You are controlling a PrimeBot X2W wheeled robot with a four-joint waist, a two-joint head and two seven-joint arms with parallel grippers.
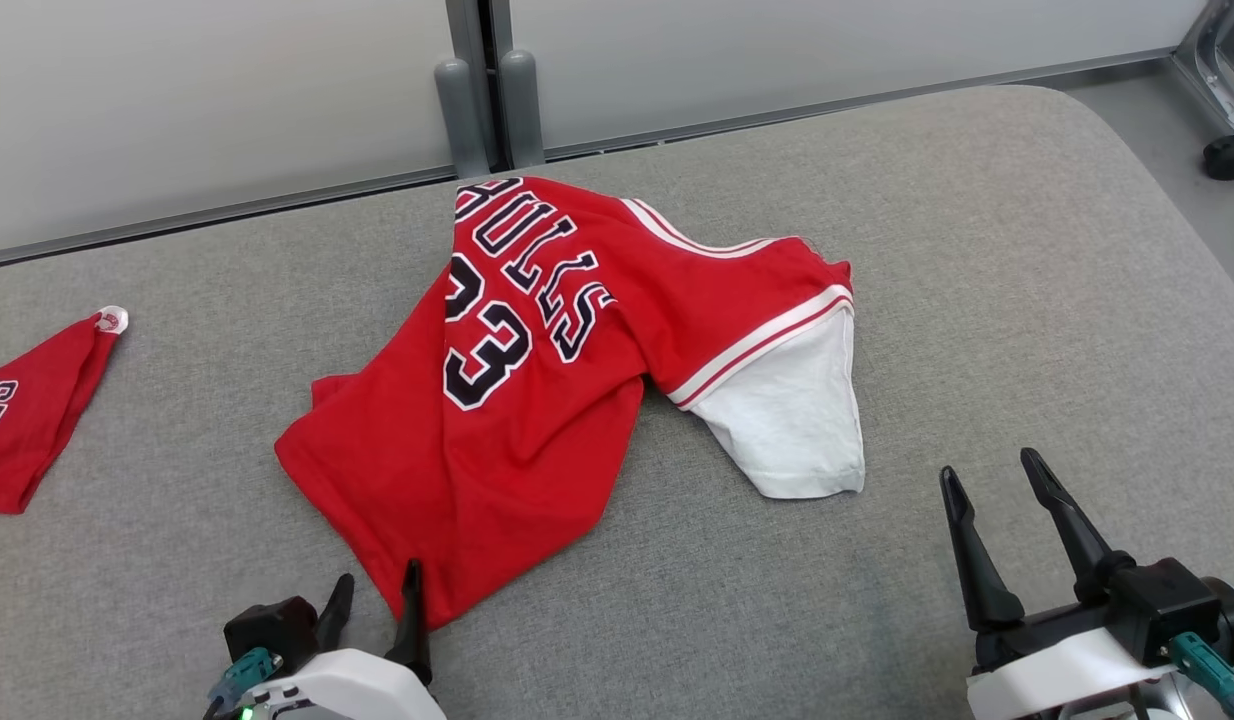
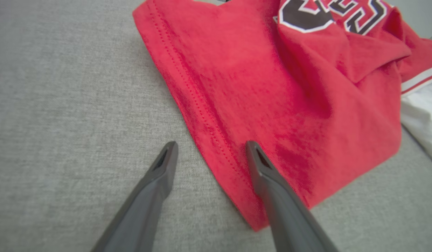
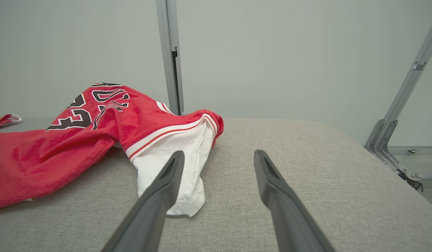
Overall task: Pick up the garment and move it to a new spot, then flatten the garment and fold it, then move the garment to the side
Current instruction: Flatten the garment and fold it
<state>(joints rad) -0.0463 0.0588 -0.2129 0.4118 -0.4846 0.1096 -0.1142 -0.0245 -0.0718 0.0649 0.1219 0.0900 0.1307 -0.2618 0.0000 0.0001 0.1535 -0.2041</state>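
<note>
My left claw [image 2: 211,143] stands with its fingers wide apart and empty, straddling the stitched hem of the crumpled red cotton basketball jersey with black-and-white lettering and a 23 [image 2: 272,105]. One finger is over bare grey weave, the other over red cloth just short of the hem's near corner. I cannot tell whether that finger presses the cloth.

From this claw the jersey's long axis runs ahead and off to the right, rising over a hump of folds to the lettered end farthest from me. Its white inner sleeve [image 1: 792,420] spills out on the side toward my right claw [image 1: 988,461]. That claw is also spread and empty, and the sleeve lies ahead of it and to its left, near but apart.

So the left claw is the nearer one, and I judge the hem corner the natural place to pinch.

The jersey lies on a grey fabric-covered padded surface [image 1: 977,250] with bare room beyond and right of my right claw. A second small red cloth piece [image 1: 32,410] lies well off to my left claw's left. Pale grey wall panels [image 1: 177,100] close the far side.
</note>
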